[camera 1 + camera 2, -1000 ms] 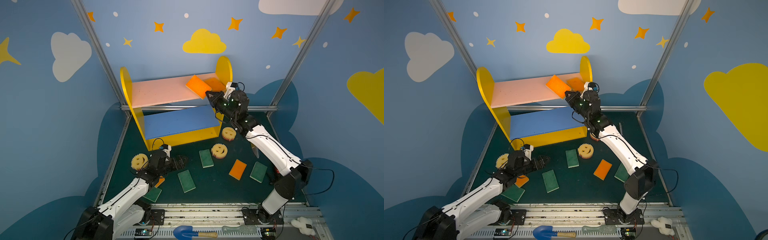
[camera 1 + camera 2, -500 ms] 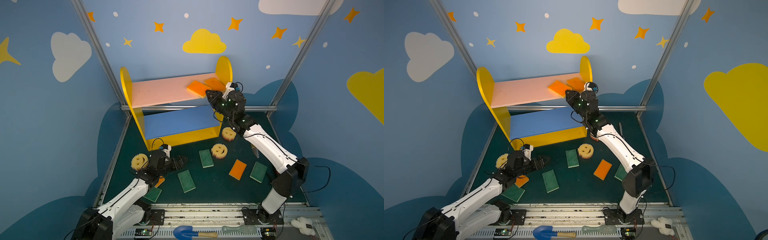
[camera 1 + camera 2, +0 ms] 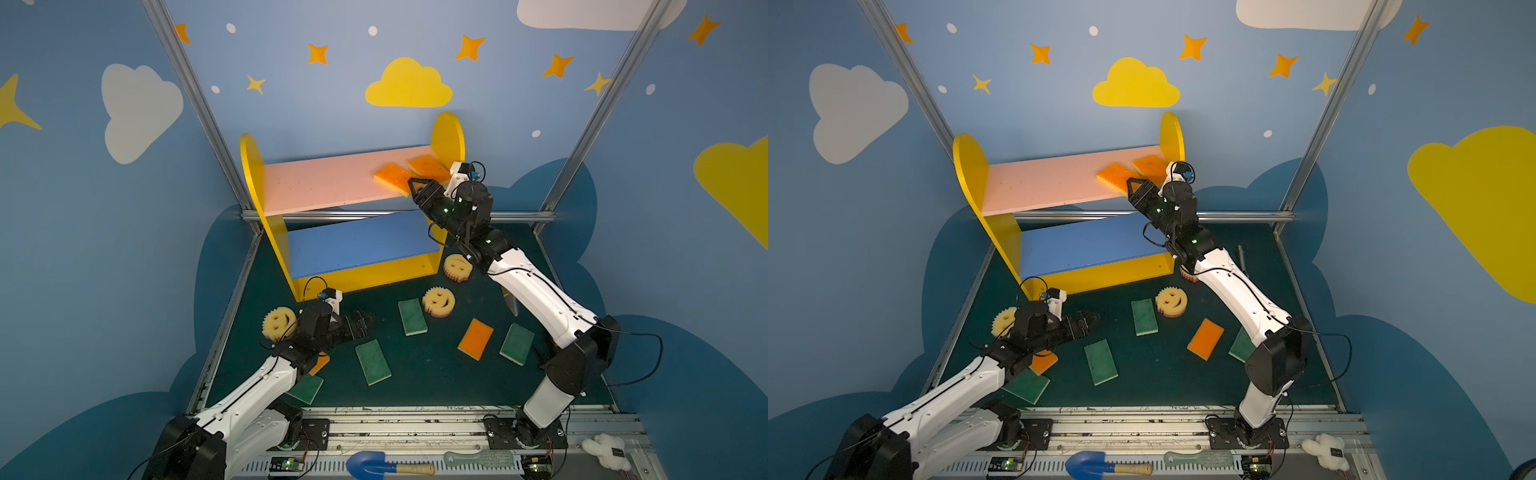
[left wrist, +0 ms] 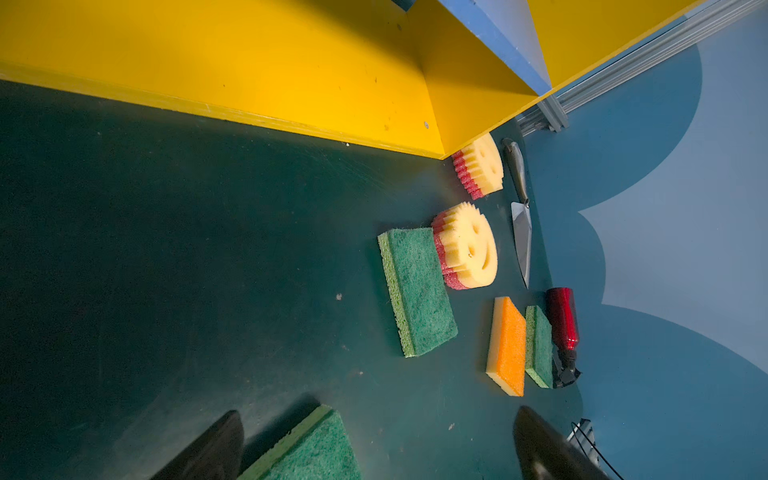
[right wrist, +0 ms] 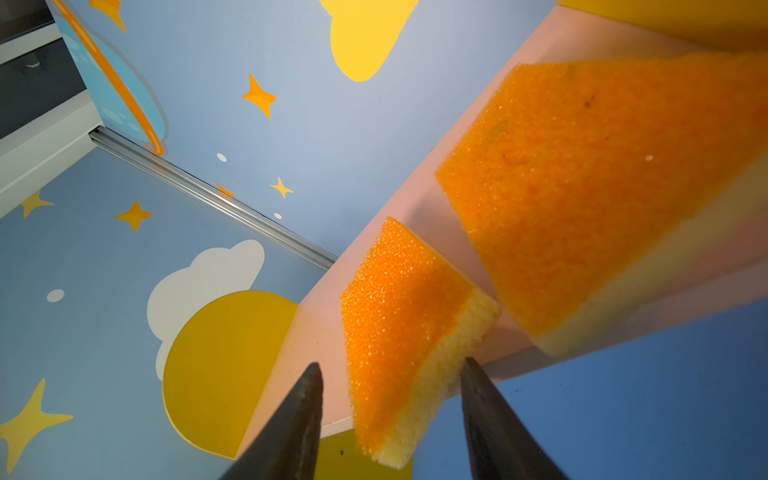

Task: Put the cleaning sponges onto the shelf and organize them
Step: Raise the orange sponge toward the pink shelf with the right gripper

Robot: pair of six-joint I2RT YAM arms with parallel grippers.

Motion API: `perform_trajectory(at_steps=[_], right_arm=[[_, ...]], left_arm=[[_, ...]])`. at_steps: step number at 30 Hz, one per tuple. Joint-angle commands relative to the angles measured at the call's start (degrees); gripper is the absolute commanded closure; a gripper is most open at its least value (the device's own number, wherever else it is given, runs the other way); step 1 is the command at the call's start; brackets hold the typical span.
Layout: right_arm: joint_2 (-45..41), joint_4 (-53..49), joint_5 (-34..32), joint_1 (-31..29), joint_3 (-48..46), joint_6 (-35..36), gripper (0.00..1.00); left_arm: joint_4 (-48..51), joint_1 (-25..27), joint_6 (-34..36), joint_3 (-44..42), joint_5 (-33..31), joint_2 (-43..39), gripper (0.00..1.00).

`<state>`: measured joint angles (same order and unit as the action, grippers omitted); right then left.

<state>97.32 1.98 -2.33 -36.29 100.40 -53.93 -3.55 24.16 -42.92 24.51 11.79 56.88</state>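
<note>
The shelf (image 3: 324,183) stands at the back, and two orange-topped sponges (image 3: 392,176) (image 3: 428,166) lie on its pink board near the right panel. My right gripper (image 3: 417,187) is open at the board's front edge. Its fingers straddle the nearer orange sponge (image 5: 399,316), whose end overhangs the edge. My left gripper (image 3: 365,322) hangs open and empty low over the mat, beside a green sponge (image 4: 307,453). On the mat lie smiley sponges (image 3: 279,322) (image 3: 438,300) (image 3: 457,267), green pads (image 3: 412,316) (image 3: 372,361) (image 3: 516,343) and an orange pad (image 3: 476,338).
Another orange pad (image 3: 320,362) and a green pad (image 3: 305,388) lie partly under my left arm. A trowel (image 4: 521,237) and a red bottle (image 4: 562,320) lie by the right wall. A blue shovel (image 3: 374,465), a brush (image 3: 478,459) and a white fluffy toy (image 3: 606,451) sit on the front rail.
My right gripper has opened, and the orange sponge went from tilted to flatter on the pink board. The left arm has not moved.
</note>
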Motion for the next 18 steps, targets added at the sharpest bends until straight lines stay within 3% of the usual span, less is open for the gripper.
perform_trajectory(at_steps=[1, 9, 14, 18], right_arm=[[-3.51, -0.94, 2.16, -0.44, 1.40, 4.65, 0.40], [-7.66, -2.15, 5.61, -0.62, -0.99, 13.57, 0.31], [-7.69, -16.96, 10.13, -0.38, 8.44, 28.36, 0.27], [-3.90, -30.80, 13.45, -0.18, 19.66, 39.48, 0.29]], left_arm=[[-1.17, -0.20, 0.20, -0.08, 0.29, 1.04, 0.01], [-1.81, -0.26, -0.46, 1.00, 1.14, 3.04, 0.00], [-1.90, -0.25, -0.09, 2.11, 1.21, 4.67, 0.01], [-2.25, -0.23, 0.02, 3.16, 1.21, 6.19, 0.01]])
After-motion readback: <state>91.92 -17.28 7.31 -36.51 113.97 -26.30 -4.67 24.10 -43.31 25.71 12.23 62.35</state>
